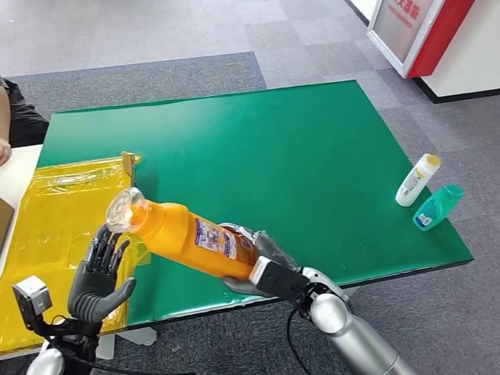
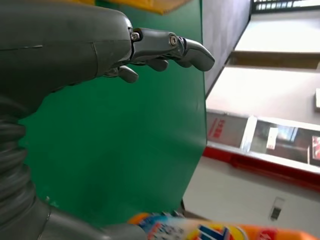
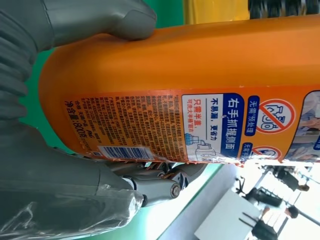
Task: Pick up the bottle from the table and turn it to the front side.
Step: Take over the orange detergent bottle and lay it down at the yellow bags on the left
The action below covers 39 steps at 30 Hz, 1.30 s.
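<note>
My right hand (image 1: 259, 262) grips the base end of an orange bottle (image 1: 183, 234) and holds it tilted above the green table (image 1: 283, 156), its clear cap (image 1: 122, 208) pointing up and to the left. The right wrist view shows the bottle's (image 3: 181, 95) printed label with barcode, the thumb (image 3: 109, 20) on one side and the fingers (image 3: 158, 180) on the other. My left hand (image 1: 97, 281) hovers open just below the cap, fingers spread, holding nothing. In the left wrist view its fingers (image 2: 170, 47) stretch over the green table (image 2: 113, 150), and the bottle (image 2: 211, 231) lies along the picture's edge.
A white bottle (image 1: 417, 180) and a teal bottle (image 1: 437, 207) lie near the table's right edge. A yellow plastic sheet (image 1: 53, 226) covers the left part. A person's arm (image 1: 5, 117) shows at far left. A red and white stand (image 1: 416, 31) rises behind the table.
</note>
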{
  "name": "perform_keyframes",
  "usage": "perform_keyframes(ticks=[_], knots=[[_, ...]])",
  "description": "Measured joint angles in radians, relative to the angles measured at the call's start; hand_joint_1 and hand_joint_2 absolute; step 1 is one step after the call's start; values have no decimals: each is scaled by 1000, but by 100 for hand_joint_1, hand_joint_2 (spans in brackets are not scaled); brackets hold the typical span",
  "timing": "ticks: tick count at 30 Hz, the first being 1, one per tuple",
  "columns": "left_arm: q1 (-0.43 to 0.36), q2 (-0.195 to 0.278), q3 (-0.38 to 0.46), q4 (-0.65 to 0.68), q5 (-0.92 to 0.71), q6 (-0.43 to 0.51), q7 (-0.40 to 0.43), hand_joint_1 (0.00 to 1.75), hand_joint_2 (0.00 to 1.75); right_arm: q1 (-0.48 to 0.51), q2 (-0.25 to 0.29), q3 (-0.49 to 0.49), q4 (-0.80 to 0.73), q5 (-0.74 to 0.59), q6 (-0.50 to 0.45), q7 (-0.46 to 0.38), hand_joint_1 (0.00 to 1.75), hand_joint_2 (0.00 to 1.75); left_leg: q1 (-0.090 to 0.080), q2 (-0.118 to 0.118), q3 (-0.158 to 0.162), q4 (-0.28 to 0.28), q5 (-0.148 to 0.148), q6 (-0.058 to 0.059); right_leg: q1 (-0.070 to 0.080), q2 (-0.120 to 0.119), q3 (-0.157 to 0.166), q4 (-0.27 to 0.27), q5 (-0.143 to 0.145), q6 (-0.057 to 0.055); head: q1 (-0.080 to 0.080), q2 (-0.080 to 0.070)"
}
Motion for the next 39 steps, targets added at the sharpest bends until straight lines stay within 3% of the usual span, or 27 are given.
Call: perform_keyframes(ticks=[9,17,21,30,39], knots=[[-107,44,-206,0,255,-98,139,0,175,-59,61,49,181,133,-114,-9,175,175,0,0,0,0,1,0,0,0,-1,0,1,0,0,0],[-140,77,-284,1,353,-134,180,0,175,-90,89,69,279,198,-169,-30,175,175,0,0,-1,0,1,0,0,0,-2,0,1,0,0,0],[-150,86,-310,2,369,-132,179,173,175,-98,98,78,307,209,-174,-34,175,175,0,0,-1,0,1,0,0,0,-2,0,1,0,0,0],[-191,107,-341,5,195,12,224,172,175,-96,97,88,340,233,-189,-25,175,175,0,0,-2,0,1,0,0,0,-2,0,1,0,0,0],[-269,145,-410,29,31,65,283,175,175,-91,82,93,343,279,-210,4,175,175,0,0,-2,0,2,0,0,0,-2,0,1,0,0,0]])
